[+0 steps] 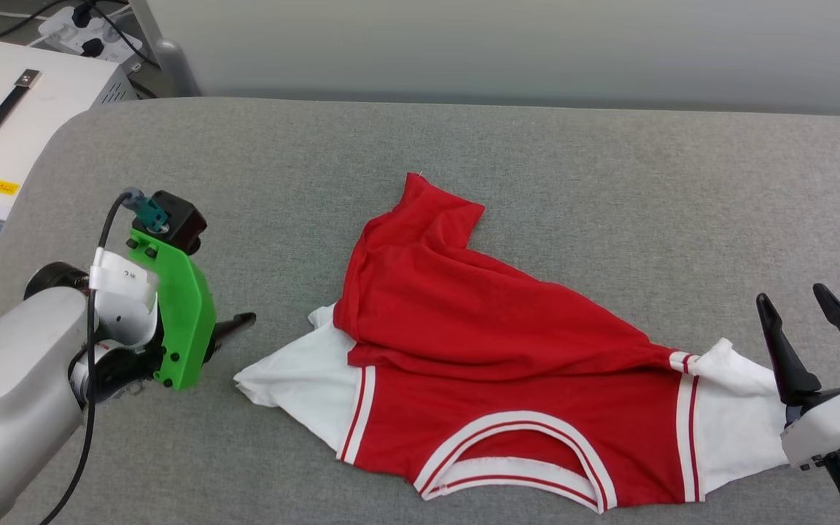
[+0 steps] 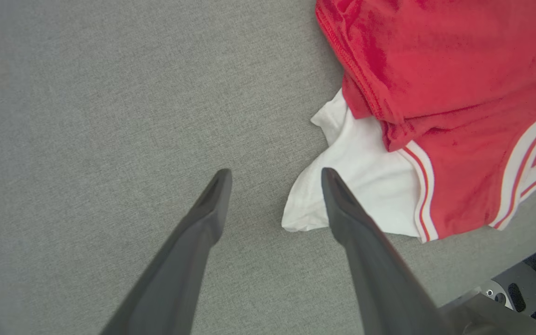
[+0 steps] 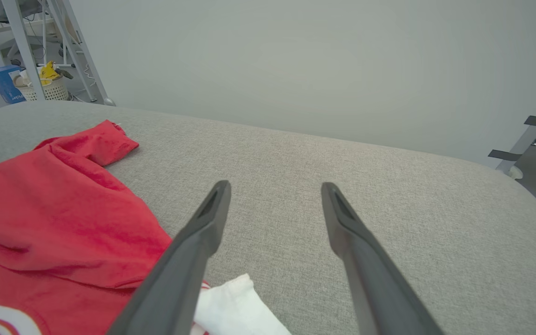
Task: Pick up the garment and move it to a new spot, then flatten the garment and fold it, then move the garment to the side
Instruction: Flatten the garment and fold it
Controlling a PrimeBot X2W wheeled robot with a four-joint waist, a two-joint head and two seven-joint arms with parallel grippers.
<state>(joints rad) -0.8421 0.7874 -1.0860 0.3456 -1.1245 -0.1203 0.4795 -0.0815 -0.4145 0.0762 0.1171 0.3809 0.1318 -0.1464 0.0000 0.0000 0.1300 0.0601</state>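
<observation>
The garment (image 1: 478,321) lies crumpled on the grey padded table (image 1: 537,146), with its collar toward the near edge and its red lower part folded back over the chest. One white sleeve (image 1: 296,372) spreads to the left and the other (image 1: 733,408) to the right. My left gripper (image 1: 234,326) hovers just left of the left sleeve. In the left wrist view it (image 2: 275,172) is open and empty, and one finger (image 2: 342,209) overlaps the sleeve edge (image 2: 365,186). My right gripper (image 1: 792,294) stands open and empty beside the right sleeve (image 3: 235,302), and its wrist view (image 3: 275,184) also shows the garment (image 3: 40,209).
A white equipment case (image 1: 19,109) and a power strip (image 1: 84,29) sit off the table's far left corner. A pale wall runs behind the table. A metal frame (image 3: 77,51) and a basket (image 3: 44,88) stand on the floor beyond. Bare grey table surrounds the shirt.
</observation>
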